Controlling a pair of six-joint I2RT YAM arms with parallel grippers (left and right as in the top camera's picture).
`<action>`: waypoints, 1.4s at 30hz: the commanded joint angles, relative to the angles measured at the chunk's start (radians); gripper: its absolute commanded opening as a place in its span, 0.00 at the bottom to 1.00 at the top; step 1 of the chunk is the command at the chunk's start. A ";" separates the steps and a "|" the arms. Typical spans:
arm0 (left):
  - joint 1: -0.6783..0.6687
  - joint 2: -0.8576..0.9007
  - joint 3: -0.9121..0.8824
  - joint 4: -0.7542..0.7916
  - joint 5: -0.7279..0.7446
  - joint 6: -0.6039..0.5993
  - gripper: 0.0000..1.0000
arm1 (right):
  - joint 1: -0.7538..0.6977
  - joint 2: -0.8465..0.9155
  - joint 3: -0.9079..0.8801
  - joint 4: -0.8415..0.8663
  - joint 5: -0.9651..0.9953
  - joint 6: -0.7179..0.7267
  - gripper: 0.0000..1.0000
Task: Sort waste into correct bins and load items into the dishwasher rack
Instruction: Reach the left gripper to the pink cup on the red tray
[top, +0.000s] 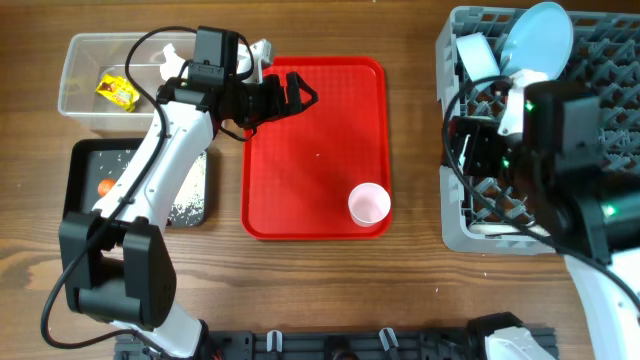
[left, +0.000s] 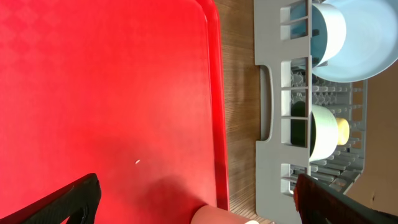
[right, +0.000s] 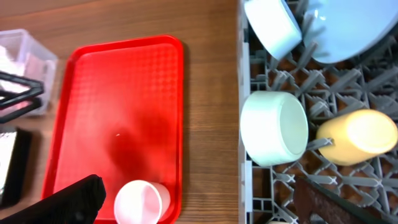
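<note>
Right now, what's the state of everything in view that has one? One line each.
left gripper, open, empty, above red tray
right gripper, open, empty
pink cup, on red tray, not racked
pale blue plate, on edge in dishwasher rack
upper bowl, on edge in rack
lower bowl, on its side in rack
yellow cup, on its side in rack
clear tub, holds yellow wrapper, tissue
black tray, holds carrot, rice grains

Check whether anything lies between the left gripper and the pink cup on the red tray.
Nothing visible does. The left gripper hangs open over the far end of the red tray; the pink cup stands near its near end, with only bare tray and a white speck between.
</note>
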 joint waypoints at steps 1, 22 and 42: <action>-0.013 -0.011 -0.002 -0.039 0.005 0.048 1.00 | 0.003 -0.009 0.008 -0.012 -0.045 -0.047 1.00; -0.285 -0.011 -0.002 -0.201 -0.135 0.144 0.94 | -0.051 -0.006 0.008 -0.058 0.008 0.021 1.00; -0.470 0.039 -0.044 -0.254 -0.406 0.139 0.70 | -0.203 -0.003 0.008 -0.062 -0.011 0.036 1.00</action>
